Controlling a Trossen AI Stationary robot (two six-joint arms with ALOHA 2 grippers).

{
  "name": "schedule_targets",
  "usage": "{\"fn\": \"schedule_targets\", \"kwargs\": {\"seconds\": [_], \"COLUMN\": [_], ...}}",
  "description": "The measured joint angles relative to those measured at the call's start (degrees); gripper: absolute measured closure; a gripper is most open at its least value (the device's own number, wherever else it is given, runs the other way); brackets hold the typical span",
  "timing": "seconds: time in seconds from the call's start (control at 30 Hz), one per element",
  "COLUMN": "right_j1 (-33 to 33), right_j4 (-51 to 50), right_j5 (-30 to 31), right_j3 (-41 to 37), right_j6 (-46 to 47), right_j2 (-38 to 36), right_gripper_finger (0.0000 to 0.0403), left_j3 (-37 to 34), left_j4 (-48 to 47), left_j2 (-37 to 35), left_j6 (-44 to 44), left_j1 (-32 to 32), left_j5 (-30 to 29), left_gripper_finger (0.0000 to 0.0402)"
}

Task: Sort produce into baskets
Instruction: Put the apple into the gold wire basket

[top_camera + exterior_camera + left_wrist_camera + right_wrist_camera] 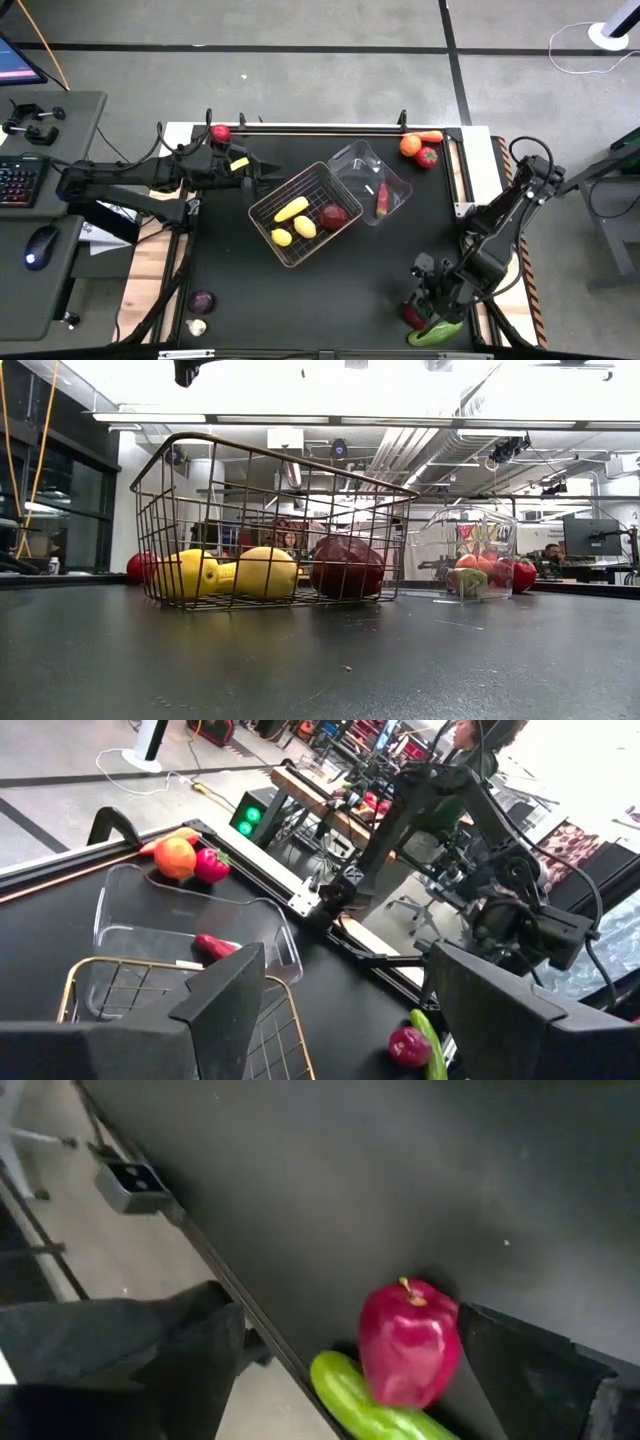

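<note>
Sorting looks roughly half done, as I judge it; the wire basket (305,213) in the middle of the table (350,280) holds three yellow pieces and a dark red one, and the clear tub (371,182) touching its right side holds a small red piece with something pale beside it.

Plenty is left out on the table; a red fruit (220,133) at the far left corner, an orange (409,146), a carrot (431,137) and a red strawberry-like piece (428,156) together at the far right, a purple onion (201,301) and white garlic (197,326) at the near left, and a red apple (409,1344) lying against a green cucumber (365,1402) at the near right edge.

The right gripper (432,292) hangs over that near right corner with its fingers spread wide and empty, the apple just between them but not touched as far as I can tell; the left gripper (232,166) waits near the far left, by the basket's far left side, fingers parted and holding nothing.
</note>
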Motion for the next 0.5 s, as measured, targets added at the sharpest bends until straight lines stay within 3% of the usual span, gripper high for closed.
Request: {"fn": "schedule_targets", "kwargs": {"seconds": [0.27, 0.5], "right_j1": [-0.77, -0.76], "right_j4": [-1.04, -0.56], "right_j5": [-14.90, -18.97], "right_j3": [-0.02, -0.02], "right_j6": [0.53, 1.43], "right_j2": [6.27, 9.60], "right_gripper_finger": [0.0006, 0.0017], "left_j3": [0.00, 0.00], "left_j4": [-0.23, -0.22], "left_j2": [0.00, 0.00], "left_j6": [-0.51, -0.51], "left_j1": [-0.01, -0.02], "left_j5": [0.00, 0.00], "left_gripper_finger": [0.0131, 0.0131]}}
